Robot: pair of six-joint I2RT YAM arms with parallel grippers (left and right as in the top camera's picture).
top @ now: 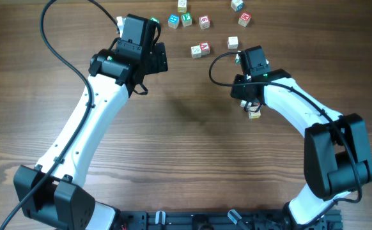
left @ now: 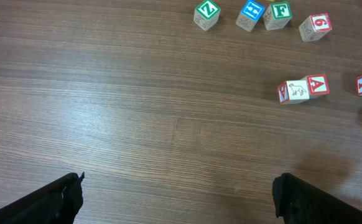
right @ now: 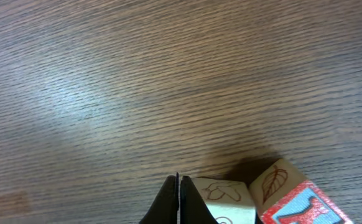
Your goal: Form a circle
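Two fingers of the left gripper (left: 178, 196) stand spread wide, empty, well left of the right gripper (right: 177, 198); scattered letter cubes (top: 200, 50) lie near it. Its jaws are pressed together, holding nothing, with the three-cube cluster (right: 274, 186) just beside their tips.

Bench (top: 186, 147): dark wood grain, smooth, faint sheen. Letter cubes (left: 303, 89): pale bare wood, painted coloured faces. Fingers (left: 53, 202): matt black plastic.

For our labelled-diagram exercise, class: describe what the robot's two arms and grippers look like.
The left arm and right arm have white links, black joints, black cables and small green lights. The left gripper and right gripper have black fingers.
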